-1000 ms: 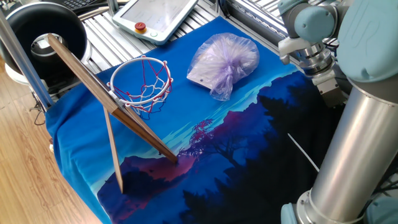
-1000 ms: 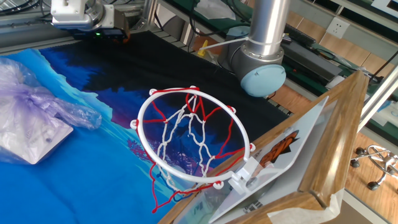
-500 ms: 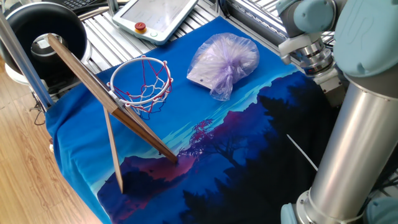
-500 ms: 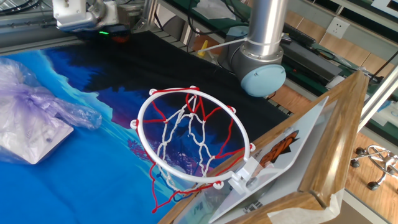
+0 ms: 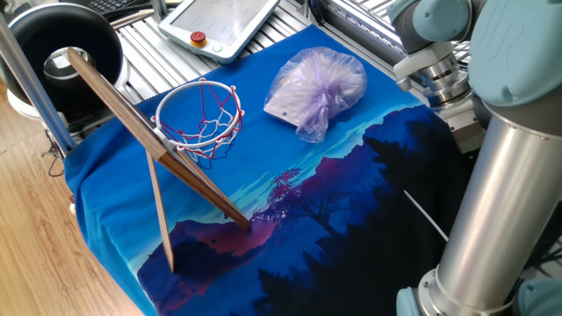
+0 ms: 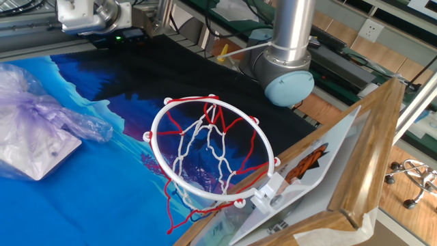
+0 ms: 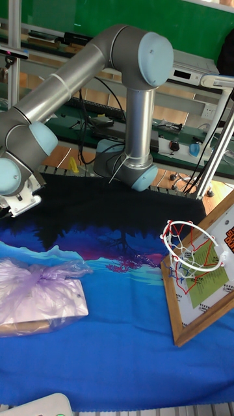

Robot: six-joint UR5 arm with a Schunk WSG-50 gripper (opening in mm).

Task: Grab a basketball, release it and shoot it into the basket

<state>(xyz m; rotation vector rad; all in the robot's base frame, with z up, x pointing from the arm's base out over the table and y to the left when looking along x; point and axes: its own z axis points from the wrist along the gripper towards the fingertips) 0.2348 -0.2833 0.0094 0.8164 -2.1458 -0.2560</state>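
My claw [image 6: 102,27] hung at the upper left of the other fixed view, its fingers hidden, so I could not tell whether it gripped anything. I saw no basketball anywhere. The basket [image 6: 210,156] stood mid-frame, tilted on its wooden backboard [image 5: 149,132], open for a shot.

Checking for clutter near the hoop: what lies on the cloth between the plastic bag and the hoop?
Nothing: in one fixed view the blue cloth between the bag and the hoop is bare, and the tall fixed view agrees.
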